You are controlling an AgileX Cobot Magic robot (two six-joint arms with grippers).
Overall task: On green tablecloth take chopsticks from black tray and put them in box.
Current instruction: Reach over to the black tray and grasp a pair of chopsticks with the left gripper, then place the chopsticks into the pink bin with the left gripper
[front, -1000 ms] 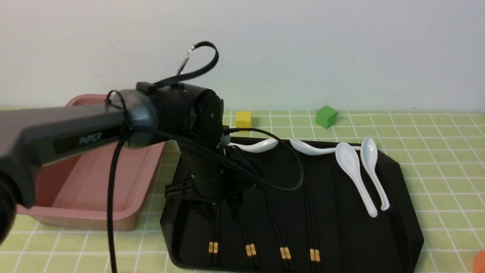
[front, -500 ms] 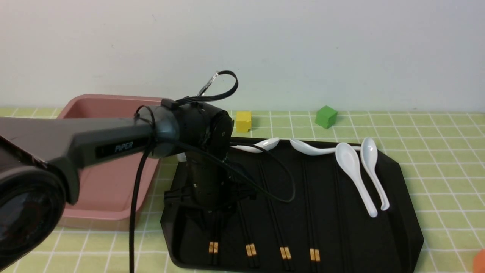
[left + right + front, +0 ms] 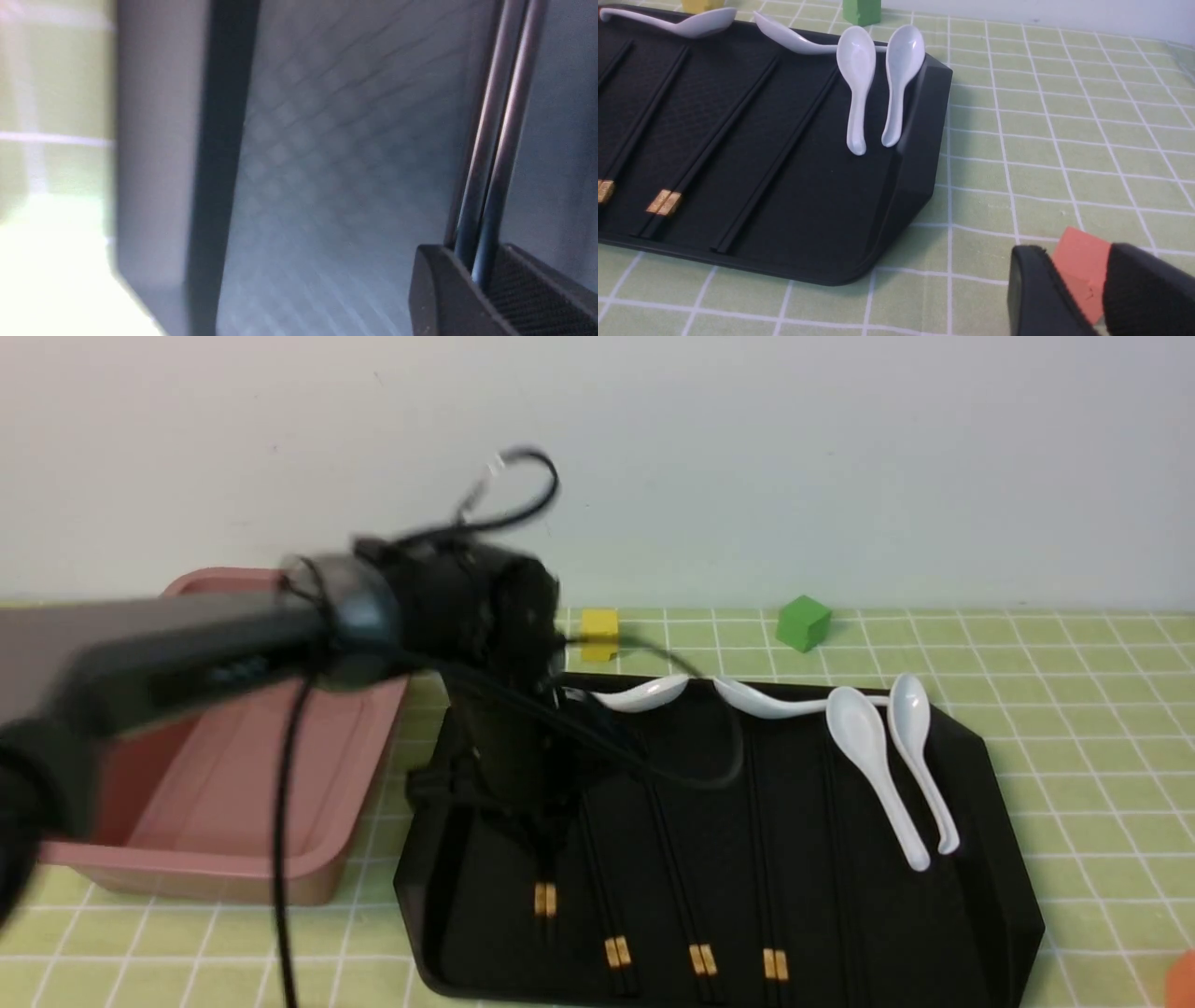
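Chopsticks (image 3: pixel 495 140) pinched in left gripper (image 3: pixel 481 275) over black tray (image 3: pixel 327 186).

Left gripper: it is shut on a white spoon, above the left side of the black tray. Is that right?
Not a spoon. The left gripper is shut on a pair of chopsticks, above the left side of the black tray. The left wrist view shows the two thin dark sticks clamped in it.

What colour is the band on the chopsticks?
Gold-orange; the chopsticks show it best in the front view.
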